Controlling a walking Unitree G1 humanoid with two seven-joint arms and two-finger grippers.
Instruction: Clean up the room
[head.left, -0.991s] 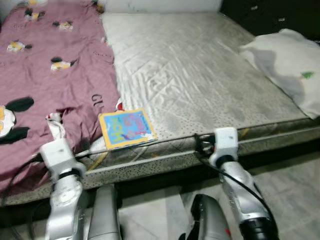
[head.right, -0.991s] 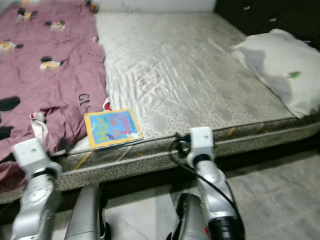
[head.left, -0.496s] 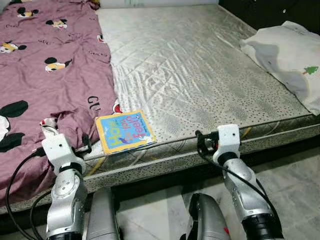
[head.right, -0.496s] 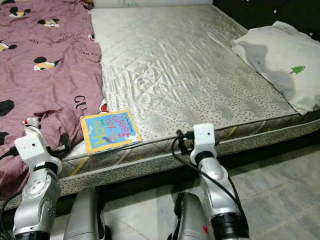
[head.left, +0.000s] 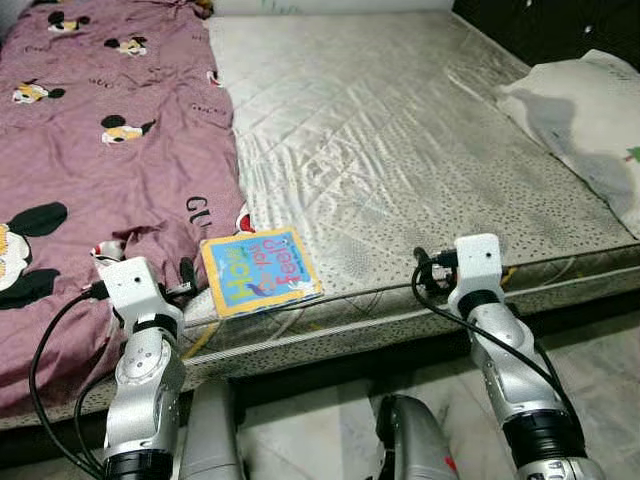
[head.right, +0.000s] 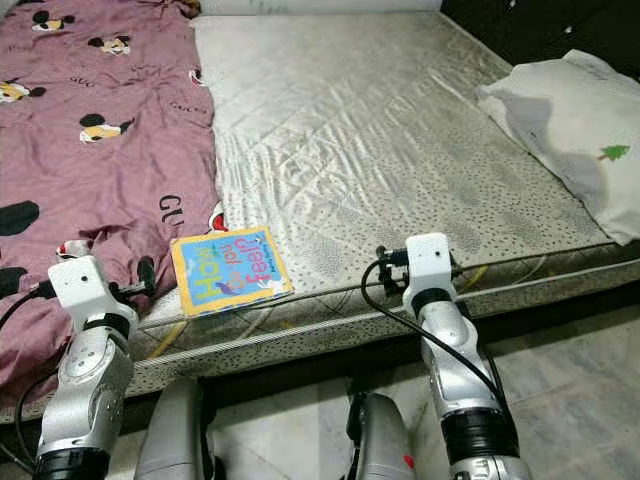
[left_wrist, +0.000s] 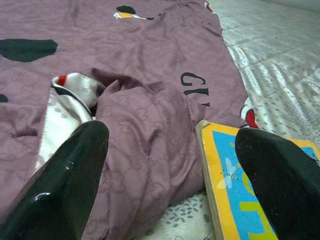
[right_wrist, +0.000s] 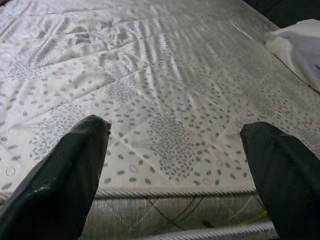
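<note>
Children's book (head.left: 260, 270), bright blue with a yellow border and coloured lettering, is lying flat on the mattress (head.left: 400, 150) close to its near edge, just beside the folded hem of the purple blanket (head.left: 90, 170). That blanket, printed with cartoon mouse figures, is covering the left part of the bed, and its crumpled corner is showing a pale lining near the book. A white pillow (head.right: 560, 130) is sitting at the right side of the mattress, well apart from the book.

Both arms are reaching forward over the bed's near edge. In the left wrist view, the left gripper (left_wrist: 170, 165) is hovering with its fingers spread wide, one finger over the blanket's rumpled fold and the other over the book's yellow border, holding nothing. In the right wrist view, the right gripper (right_wrist: 175, 165) is hanging above the bare quilted mattress near its piped edge, fingers likewise spread apart and empty. Pale floor tiles (head.right: 570, 380) are lying below the bed.
</note>
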